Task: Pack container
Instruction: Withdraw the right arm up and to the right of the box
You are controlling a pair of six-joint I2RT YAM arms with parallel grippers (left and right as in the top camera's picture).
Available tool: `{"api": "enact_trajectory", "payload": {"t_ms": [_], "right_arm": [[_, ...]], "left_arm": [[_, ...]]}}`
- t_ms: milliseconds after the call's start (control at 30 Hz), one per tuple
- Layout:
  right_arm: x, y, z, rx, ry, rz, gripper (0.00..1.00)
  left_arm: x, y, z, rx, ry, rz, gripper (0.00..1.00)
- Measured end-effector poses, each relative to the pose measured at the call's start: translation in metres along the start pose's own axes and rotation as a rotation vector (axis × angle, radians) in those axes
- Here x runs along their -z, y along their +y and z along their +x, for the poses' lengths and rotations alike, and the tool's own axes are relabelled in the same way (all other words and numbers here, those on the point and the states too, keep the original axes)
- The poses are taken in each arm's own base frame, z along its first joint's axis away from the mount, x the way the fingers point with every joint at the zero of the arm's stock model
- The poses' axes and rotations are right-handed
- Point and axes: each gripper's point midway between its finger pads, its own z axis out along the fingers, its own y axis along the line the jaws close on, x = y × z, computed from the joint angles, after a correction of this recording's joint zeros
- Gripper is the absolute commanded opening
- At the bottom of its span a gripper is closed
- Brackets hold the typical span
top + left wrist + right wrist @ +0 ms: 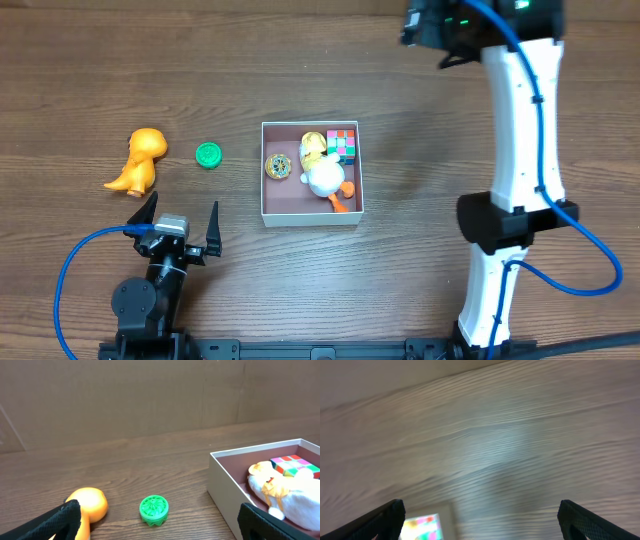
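Here, container position: the box (288, 198) sits flat at mid-table, its open top facing up.
Container axis: the outline is square, so no side reads as longer; its walls run nearly parallel to the table edges, with a slight skew.
Container contents: a duck (322, 172) lies diagonally across the middle, a colour cube (342, 144) fills the far right corner, and a round gold piece (278, 166) lies against the left wall.
Free floor: the near left part of the brown floor is bare.
Left edge: the near white wall (225, 485) stands upright; a green disc (208, 155) lies near it and an orange dinosaur (137, 160) farther out.
Right edge: bare wood runs from the wall to the right arm (520, 150).
Left gripper (178, 222): jaws spread wide, holding nothing, low at the near side, facing the disc.
Right gripper (480, 522): jaws spread wide, holding nothing, over bare wood beyond the box's far right corner.
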Motion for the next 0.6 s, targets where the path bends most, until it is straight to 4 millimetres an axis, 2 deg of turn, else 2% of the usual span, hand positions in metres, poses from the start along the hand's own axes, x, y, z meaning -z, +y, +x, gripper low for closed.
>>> {"api": "enact_trajectory", "payload": {"t_ms": [133,267,467,600], "right_arm": [[-0.003,-0.043,-0.013,-0.076,-0.009,0.057,1.0],[-0.017,-0.083,-0.012,-0.143,0.035,0.116,1.0],[-0.054,-0.138,0.019,-0.22,0.209,0.217,1.0],[-0.066,-0.158,0.034,-0.252,0.275,0.251,1.0]], "left_arm": [[0.0,0.0,0.0,0.0,0.0,0.0,1.0],[0.0,0.0,0.0,0.0,0.0,0.0,1.0],[0.0,0.0,0.0,0.0,0.0,0.0,1.0],[0.0,0.0,0.0,0.0,0.0,-0.003,1.0]]}}
